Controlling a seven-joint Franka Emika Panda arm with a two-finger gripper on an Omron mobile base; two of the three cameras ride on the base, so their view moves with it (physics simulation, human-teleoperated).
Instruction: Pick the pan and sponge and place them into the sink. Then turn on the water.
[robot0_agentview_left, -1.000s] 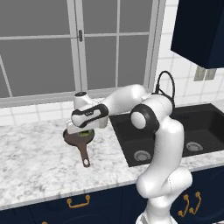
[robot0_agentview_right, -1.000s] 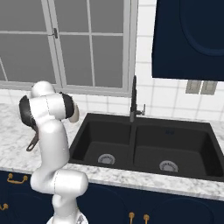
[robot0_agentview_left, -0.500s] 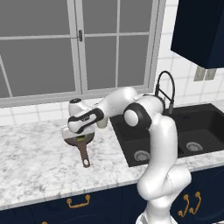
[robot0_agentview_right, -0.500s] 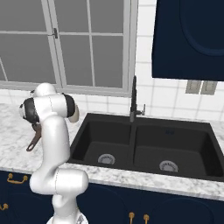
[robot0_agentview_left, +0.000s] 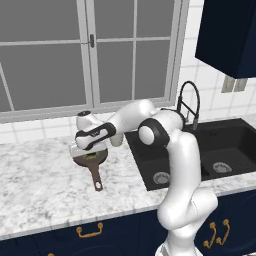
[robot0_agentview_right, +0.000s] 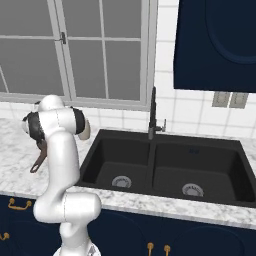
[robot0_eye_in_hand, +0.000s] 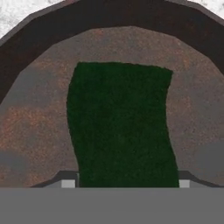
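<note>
Sponge (robot0_eye_in_hand: 120, 127), dark green, rectangular, flat inside rusty-brown pan (robot0_eye_in_hand: 39, 118)

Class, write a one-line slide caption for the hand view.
Close above the dark green sponge lying inside the brown pan.

No readable txt, labels, brands or nos. on anything.

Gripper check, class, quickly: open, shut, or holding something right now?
Gripper: jaws apart, one either side of the sponge lying in the pan; no grip visible yet.
</note>
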